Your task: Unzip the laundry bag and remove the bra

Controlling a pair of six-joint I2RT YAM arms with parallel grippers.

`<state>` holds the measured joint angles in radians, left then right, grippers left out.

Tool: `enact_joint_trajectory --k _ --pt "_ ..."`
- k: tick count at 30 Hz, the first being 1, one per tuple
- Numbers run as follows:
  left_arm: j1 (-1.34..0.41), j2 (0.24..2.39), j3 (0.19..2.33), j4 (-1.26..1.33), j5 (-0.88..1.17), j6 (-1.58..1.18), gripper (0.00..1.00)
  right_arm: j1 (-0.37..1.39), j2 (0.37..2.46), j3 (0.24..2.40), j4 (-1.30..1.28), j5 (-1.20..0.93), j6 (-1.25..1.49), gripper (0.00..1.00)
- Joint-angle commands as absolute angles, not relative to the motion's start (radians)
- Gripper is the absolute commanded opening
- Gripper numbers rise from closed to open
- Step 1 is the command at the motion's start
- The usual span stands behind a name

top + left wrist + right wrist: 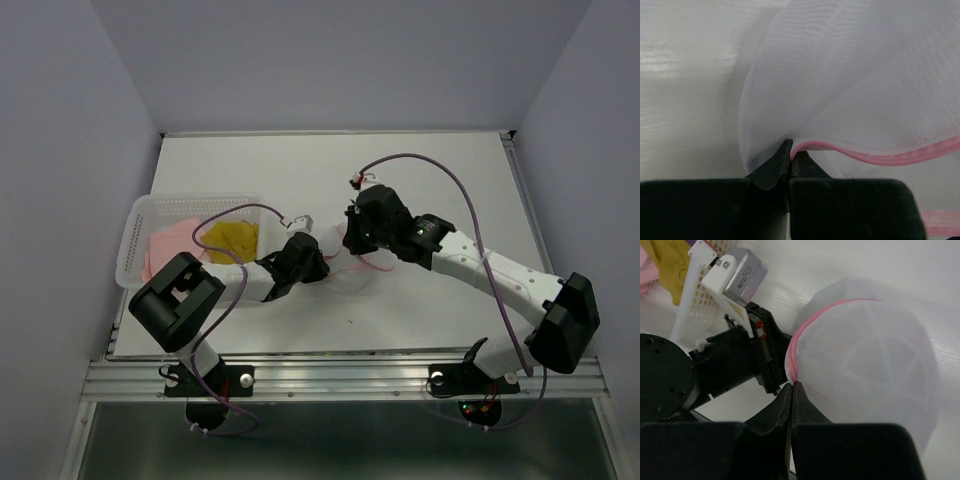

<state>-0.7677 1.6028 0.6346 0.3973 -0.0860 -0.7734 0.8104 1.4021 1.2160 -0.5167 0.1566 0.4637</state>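
Observation:
The laundry bag (345, 268) is a small dome of white mesh with pink zipper trim, lying mid-table between both grippers. My left gripper (320, 262) is shut on the pink trim (880, 157) at the bag's left edge; its tips (791, 156) pinch the zipper tape. My right gripper (352, 248) is shut but empty, held well above the bag and the left gripper's black fingers (770, 365). The mesh dome (870, 370) stands puffed up. The bra is hidden; only faint pale shapes show through the mesh.
A white plastic basket (138, 232) stands at the table's left edge, holding a yellow cloth (235, 238) and a pink cloth (168, 245). Its corner shows in the right wrist view (687, 305). Purple cables loop over both arms.

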Motion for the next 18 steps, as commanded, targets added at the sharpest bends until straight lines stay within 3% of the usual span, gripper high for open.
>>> enact_joint_trajectory --k 1,7,12,15,16,18 --pt "-0.775 1.569 0.632 0.426 -0.118 -0.796 0.0 0.86 1.454 1.192 -0.291 0.057 0.518 0.01" --pt "-0.776 1.542 0.609 0.431 -0.13 -0.816 0.0 0.861 1.505 1.062 -0.046 -0.081 0.613 0.01" --pt "-0.776 1.482 0.577 0.428 -0.13 -0.844 0.04 0.861 1.535 0.918 0.141 -0.06 0.672 0.01" --pt "-0.776 1.419 0.545 0.422 -0.133 -0.861 0.27 0.861 1.558 0.836 0.247 -0.034 0.686 0.01" --pt "-0.776 1.402 0.534 0.416 -0.135 -0.862 0.4 0.861 1.566 0.819 0.27 -0.026 0.695 0.01" --pt "-0.776 1.358 0.528 0.39 -0.137 -0.864 0.53 0.861 1.595 0.795 0.333 -0.022 0.698 0.01"
